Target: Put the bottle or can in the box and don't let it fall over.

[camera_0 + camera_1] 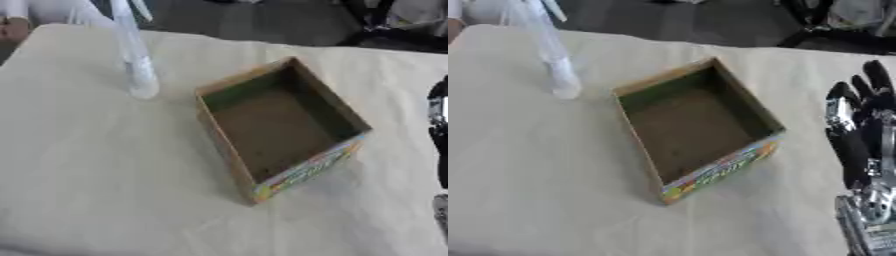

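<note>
- While the right hand (859, 115) rests at the table's right edge with fingers straight and holding nothing, the clear plastic bottle (136, 60) stands upright far to its left, beyond the cardboard box (693, 125).
- Between them, the box sits open-topped and empty, ready to receive the bottle.
- No left hand shows.

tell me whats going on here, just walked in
Nothing is being handled yet. An open cardboard box sits empty on the cloth-covered table. A clear plastic bottle stands upright to the far left of the box, apart from it and untouched. The robot's right hand rests open at the right edge, fingers up, beside the box. The left hand is not in view.
</note>
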### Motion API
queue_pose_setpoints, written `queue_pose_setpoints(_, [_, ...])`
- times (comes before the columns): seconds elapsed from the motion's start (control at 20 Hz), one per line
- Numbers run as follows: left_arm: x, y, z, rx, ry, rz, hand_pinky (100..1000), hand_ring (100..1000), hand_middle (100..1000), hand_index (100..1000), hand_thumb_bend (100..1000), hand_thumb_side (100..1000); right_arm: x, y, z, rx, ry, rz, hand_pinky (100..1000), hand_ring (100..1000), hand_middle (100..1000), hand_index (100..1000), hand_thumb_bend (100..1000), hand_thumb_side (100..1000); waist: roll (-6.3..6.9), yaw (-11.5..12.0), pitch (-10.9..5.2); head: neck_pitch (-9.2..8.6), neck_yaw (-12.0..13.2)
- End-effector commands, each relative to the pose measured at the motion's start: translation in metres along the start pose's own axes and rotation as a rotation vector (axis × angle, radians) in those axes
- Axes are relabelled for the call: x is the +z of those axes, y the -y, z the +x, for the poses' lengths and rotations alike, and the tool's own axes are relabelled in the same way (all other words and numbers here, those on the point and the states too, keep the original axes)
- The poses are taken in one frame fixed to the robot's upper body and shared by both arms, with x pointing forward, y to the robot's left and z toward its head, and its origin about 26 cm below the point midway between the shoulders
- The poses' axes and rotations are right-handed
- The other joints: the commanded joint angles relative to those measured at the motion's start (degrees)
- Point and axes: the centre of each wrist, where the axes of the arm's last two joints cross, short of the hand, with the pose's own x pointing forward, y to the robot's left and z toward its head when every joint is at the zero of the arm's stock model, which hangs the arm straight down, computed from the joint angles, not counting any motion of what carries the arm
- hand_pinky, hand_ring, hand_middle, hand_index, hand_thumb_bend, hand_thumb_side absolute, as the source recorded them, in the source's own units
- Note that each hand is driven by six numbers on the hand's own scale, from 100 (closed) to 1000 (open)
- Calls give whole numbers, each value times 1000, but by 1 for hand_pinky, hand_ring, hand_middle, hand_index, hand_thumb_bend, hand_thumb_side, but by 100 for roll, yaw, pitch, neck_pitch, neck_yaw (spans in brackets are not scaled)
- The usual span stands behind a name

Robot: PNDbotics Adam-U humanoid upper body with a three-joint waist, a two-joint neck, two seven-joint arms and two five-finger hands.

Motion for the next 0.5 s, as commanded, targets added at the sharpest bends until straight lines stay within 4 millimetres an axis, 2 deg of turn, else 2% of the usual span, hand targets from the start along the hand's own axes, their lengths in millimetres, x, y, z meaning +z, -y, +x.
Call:
queue_pose_setpoints(0.05, [-3, -3, 6, -22, 24, -5, 1000, 790, 873, 808, 674, 532, -5, -1, 9, -10, 31, 13, 1000, 1000, 1000, 1000, 100, 470, 38, -55, -50, -61, -21])
queue_pose_setpoints(0.5, [-7, -4, 8, -43, 32, -7, 1000, 789, 869, 814, 699, 521, -5, -1, 9, -19, 30, 25, 1000, 1000, 1000, 1000, 100, 470, 58, -255, -99, -131, -104])
